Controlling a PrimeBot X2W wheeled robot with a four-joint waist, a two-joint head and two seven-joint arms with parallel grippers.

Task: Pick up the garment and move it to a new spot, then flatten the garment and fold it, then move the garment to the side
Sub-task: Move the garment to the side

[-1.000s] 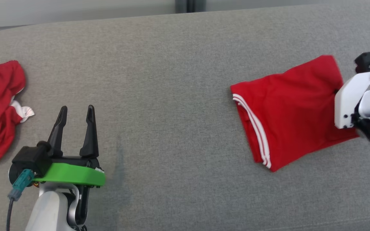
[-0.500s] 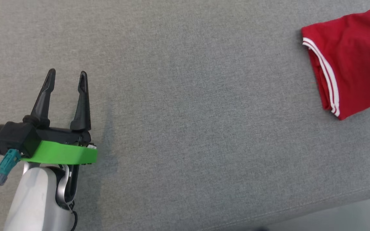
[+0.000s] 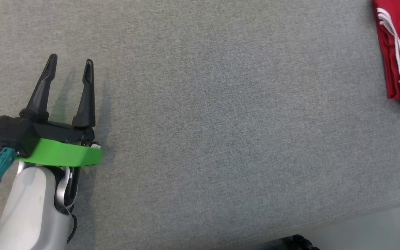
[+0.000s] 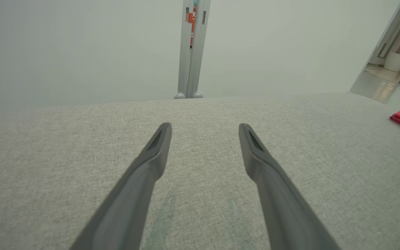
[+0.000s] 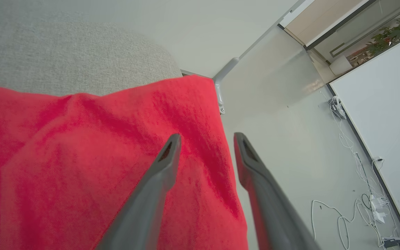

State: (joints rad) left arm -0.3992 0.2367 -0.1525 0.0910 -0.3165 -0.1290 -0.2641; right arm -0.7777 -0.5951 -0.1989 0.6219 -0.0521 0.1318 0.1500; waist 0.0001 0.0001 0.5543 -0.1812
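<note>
- Right gripper (image 5: pixel 207 137): fingers parted, gripping nothing, poised just above the edge of the folded red garment (image 5: pixel 82 156).
- The red garment lies at the right end of the grey cushion (image 3: pixel 221 121).
- Left gripper (image 3: pixel 70 59): wide open, empty, well to the left.

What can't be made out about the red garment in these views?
- Head view: the garment is cut off by the right edge.
- Left wrist view: a small corner sits at the right edge.
- Right wrist view: it runs off the left and bottom edges; the right gripper covers part of it; contact is unclear.
</note>
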